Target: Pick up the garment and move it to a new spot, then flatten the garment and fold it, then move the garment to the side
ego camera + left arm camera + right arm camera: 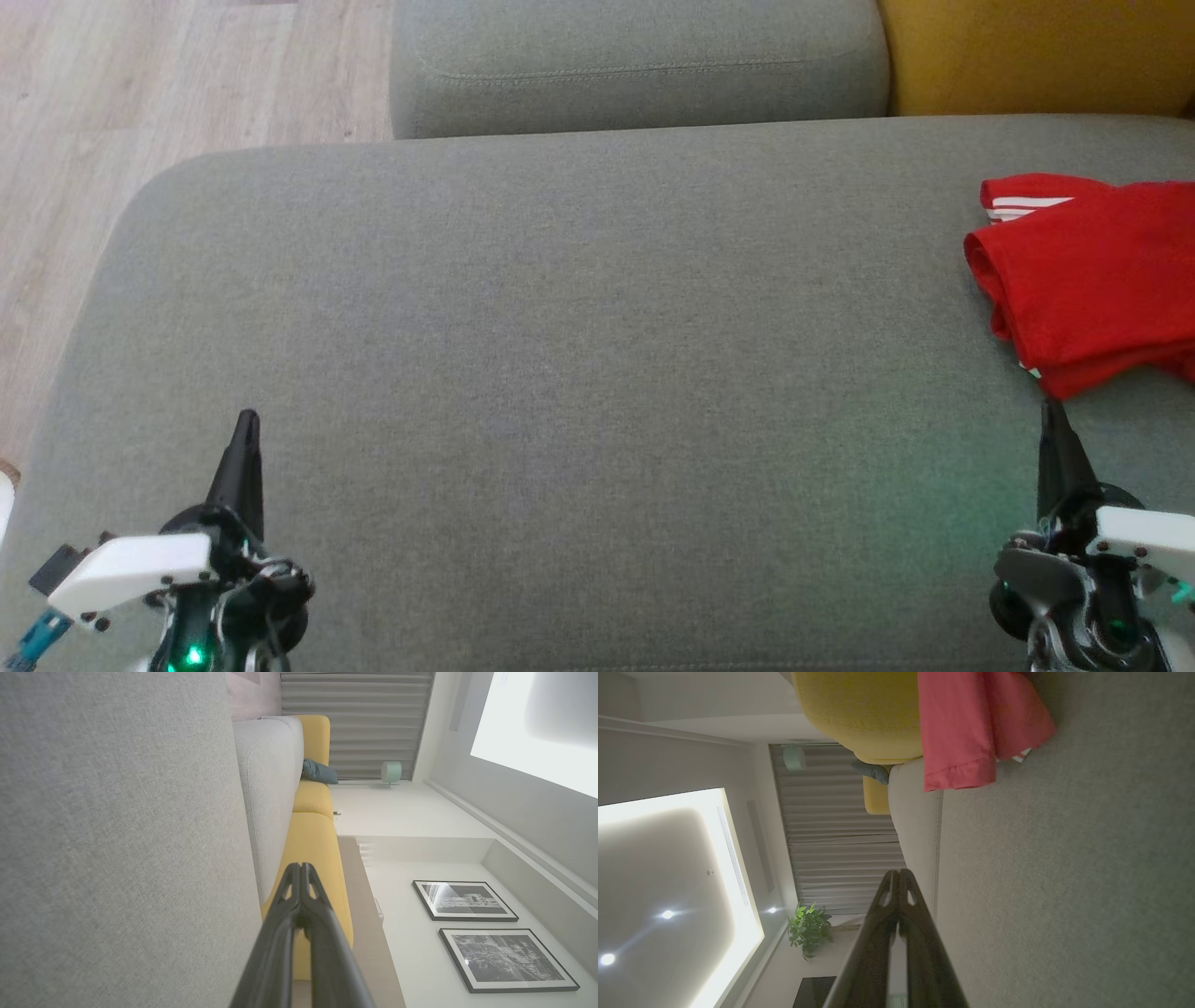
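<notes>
The garment (1097, 280) is red with white stripes and lies folded at the right edge of the grey sofa seat (579, 373); the right wrist view shows the garment (971, 728) at its top. My right gripper (1053, 411) is shut and empty, its tip just in front of the garment's near edge, and its fingertips (899, 873) meet. My left gripper (247, 420) is shut and empty at the lower left over bare seat, its own view showing the left gripper (300, 867) with the tips pressed together.
A grey cushion (644, 65) lies behind the seat, with a yellow cushion (1036, 56) at the back right. Wooden floor (140, 112) runs past the seat's left edge. The broad middle of the seat lies bare between my grippers.
</notes>
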Controlling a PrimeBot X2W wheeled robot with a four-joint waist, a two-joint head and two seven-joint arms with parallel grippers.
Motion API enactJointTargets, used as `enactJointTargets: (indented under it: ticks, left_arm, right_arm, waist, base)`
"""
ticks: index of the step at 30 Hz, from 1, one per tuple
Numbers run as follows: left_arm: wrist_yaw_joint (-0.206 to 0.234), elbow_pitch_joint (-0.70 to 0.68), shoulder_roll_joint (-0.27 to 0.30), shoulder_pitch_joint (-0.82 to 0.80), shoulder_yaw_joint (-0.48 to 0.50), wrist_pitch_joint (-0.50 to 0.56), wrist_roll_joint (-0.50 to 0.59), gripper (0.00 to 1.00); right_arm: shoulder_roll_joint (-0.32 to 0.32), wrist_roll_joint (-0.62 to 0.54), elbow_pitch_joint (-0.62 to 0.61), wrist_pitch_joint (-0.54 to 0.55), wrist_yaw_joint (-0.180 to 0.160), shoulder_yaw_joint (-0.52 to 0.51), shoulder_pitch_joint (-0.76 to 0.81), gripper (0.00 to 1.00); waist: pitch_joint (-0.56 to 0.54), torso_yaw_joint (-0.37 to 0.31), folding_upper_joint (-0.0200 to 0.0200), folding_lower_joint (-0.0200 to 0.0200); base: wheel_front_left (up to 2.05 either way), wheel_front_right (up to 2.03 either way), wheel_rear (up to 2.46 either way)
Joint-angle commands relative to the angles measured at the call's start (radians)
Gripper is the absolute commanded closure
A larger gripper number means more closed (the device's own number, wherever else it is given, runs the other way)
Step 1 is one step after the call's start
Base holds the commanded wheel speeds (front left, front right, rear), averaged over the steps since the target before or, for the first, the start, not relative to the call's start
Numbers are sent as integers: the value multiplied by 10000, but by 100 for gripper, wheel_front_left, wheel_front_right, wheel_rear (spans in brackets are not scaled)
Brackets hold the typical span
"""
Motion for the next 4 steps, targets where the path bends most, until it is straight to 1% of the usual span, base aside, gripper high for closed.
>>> enactJointTargets:
  ticks: [1, 4]
  left_arm:
    - [-71, -364, 79, -569, 363, 84, -31, 100]
    - [-71, -364, 79, -569, 364, 84, -31, 100]
  right_arm:
    - [-58, 73, -382, 56, 67, 205, -549, 100]
    - [-58, 73, -382, 56, 67, 205, -549, 100]
  waist:
    - [0, 0, 0, 0]
    - [0, 0, 0, 0]
  base:
    - [0, 0, 0]
    - [0, 0, 0]
